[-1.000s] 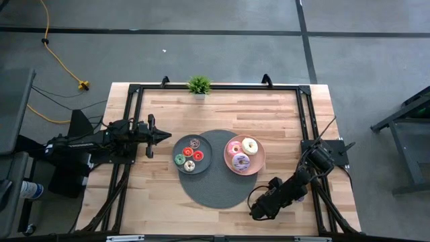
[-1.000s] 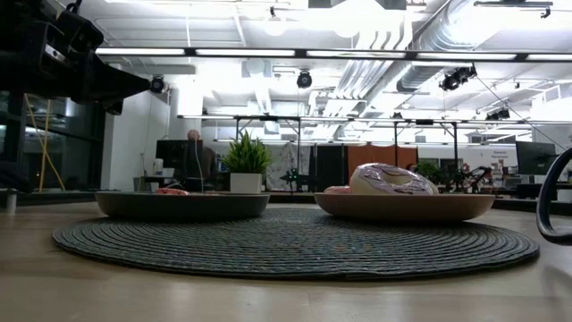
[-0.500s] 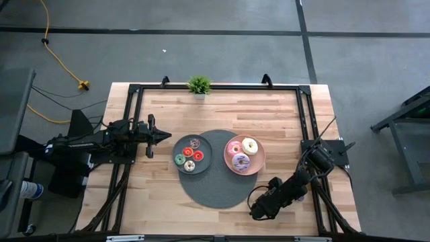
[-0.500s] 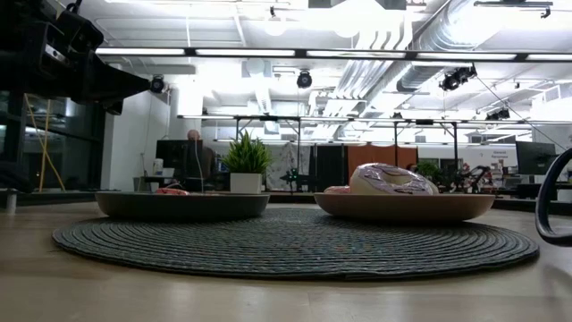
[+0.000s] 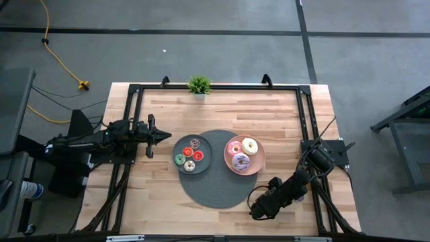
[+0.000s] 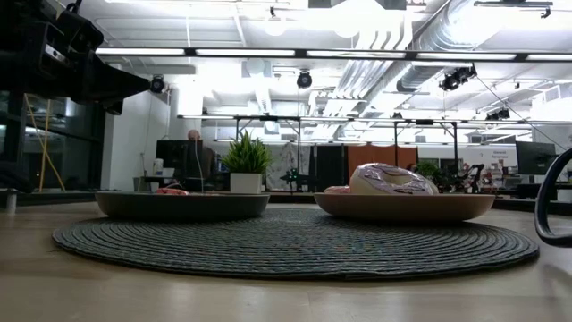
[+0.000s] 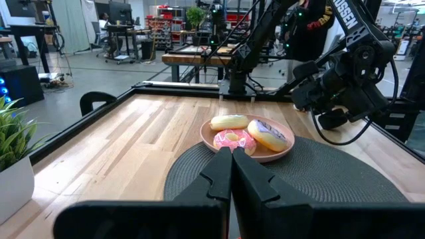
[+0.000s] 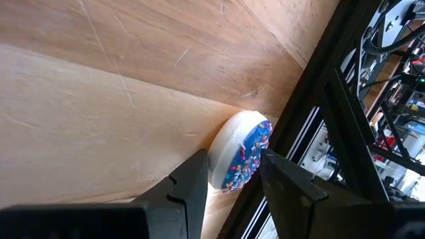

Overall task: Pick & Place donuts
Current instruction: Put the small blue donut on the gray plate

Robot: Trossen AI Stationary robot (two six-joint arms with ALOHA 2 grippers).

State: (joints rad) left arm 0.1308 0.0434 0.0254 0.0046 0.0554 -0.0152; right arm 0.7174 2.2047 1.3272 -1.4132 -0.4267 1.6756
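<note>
A cream donut with blue icing and sprinkles (image 8: 240,147) lies by the table's right side rail, partly hidden under the arm in the high view. My right gripper (image 5: 258,211) (image 8: 234,159) is low there and open, one finger on each side of that donut. Three larger donuts, pink (image 5: 234,148), white (image 5: 250,145) and purple (image 5: 240,161), rest on the pink plate (image 5: 261,161). Several tiny donuts (image 5: 187,154) lie on the grey plate (image 5: 175,146). My left gripper (image 5: 168,136) (image 7: 231,159) is shut, hovering left of the grey plate. My right gripper has its fingertips (image 8: 199,166) close against both sides of the blue-iced donut, coming in low from the table's right. I cannot tell whether they touch it.
Both plates sit on a round grey woven mat (image 5: 215,187) at the table's middle. A small potted plant (image 5: 199,85) stands at the far edge. A black frame rail (image 8: 332,99) runs right beside the blue-iced donut. Bare wood lies left of the mat.
</note>
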